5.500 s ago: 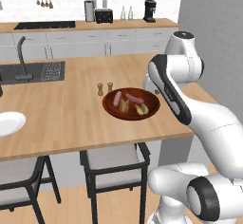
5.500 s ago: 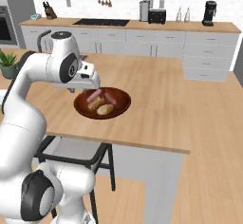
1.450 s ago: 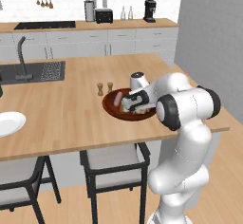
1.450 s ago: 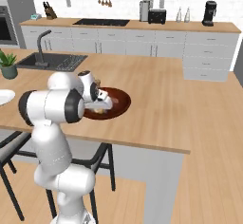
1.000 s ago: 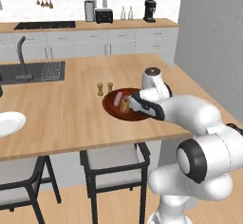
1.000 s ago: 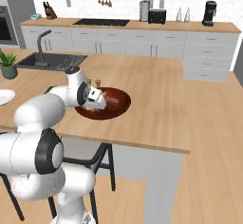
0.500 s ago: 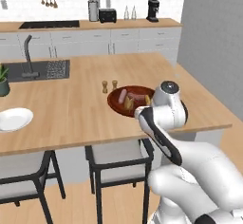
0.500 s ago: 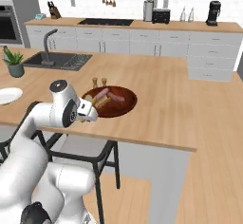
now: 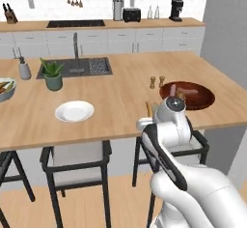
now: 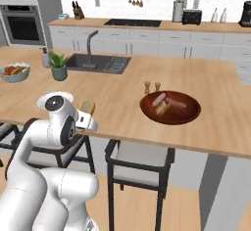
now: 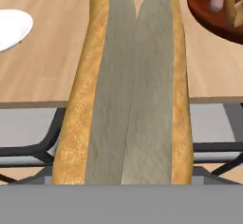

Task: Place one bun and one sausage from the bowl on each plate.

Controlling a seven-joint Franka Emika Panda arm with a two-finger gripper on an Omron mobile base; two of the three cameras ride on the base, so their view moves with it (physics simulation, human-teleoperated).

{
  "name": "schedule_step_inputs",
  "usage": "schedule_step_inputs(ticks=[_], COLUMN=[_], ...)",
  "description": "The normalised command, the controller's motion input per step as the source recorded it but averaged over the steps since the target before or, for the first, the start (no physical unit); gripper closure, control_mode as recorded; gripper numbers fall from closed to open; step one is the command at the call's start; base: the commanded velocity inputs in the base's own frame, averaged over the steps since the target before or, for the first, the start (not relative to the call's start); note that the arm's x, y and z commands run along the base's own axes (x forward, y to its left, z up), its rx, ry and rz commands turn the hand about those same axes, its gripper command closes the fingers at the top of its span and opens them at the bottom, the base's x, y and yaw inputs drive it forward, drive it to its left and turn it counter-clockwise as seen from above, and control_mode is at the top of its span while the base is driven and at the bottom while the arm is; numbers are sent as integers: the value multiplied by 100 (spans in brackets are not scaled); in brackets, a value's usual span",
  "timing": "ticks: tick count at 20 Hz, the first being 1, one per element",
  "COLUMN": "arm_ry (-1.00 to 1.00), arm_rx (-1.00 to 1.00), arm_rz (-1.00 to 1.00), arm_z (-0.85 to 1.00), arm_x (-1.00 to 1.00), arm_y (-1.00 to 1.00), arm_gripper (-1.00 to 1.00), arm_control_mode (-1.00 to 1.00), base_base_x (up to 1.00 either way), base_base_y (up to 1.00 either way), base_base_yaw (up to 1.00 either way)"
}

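- Filling the middle of the hand view, a split bun runs lengthwise away from the camera, golden crust on both long sides, pale cut faces meeting in a seam
- Gripper sits at the near edge of the island counter in the left base view, with the tan end of the bun sticking up just above it; the right base view has the same bun end beside the white hand
- Jaws stand wide and are closed around the bun, which is held off the counter; the fingertips themselves are hidden behind it
- White plate lies flat on the counter to the left of the gripper in the left base view, near but apart; its rim also shows at the upper left of the hand view
- Wide reddish-brown bowl rests on the counter to the right of the gripper, well apart from the white plate; a sausage and another bun lie inside it, with a darker piece beside them
- Two small shakers stand upright just behind the bowl's left rim
- Three dark stools are tucked under the counter's near edge
- Potted plant stands beside the sink, farther back on the counter
- Pale fruit bowl sits at the far left end
- Toaster and coffee machine line the rear wall counter
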Motion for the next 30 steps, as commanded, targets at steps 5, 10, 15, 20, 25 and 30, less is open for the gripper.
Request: schedule_step_inputs(ticks=[5, 10, 15, 20, 25, 30], arm_ry=[0, 0, 0, 0, 0, 12], arm_rx=[0, 0, 0, 0, 0, 0], arm_rz=[0, 0, 0, 0, 0, 10], arm_z=[0, 0, 0, 0, 0, 0], arm_x=[0, 0, 0, 0, 0, 40], arm_y=[0, 0, 0, 0, 0, 59], arm_gripper=[100, 100, 100, 100, 100, 100], arm_control_mode=[100, 100, 100, 100, 100, -100], base_base_x=[0, 0, 11, 61, 93, 18], base_base_y=[100, 100, 100, 98, 16, 0], base_base_yaw=[0, 0, 0, -7, -12, 0])
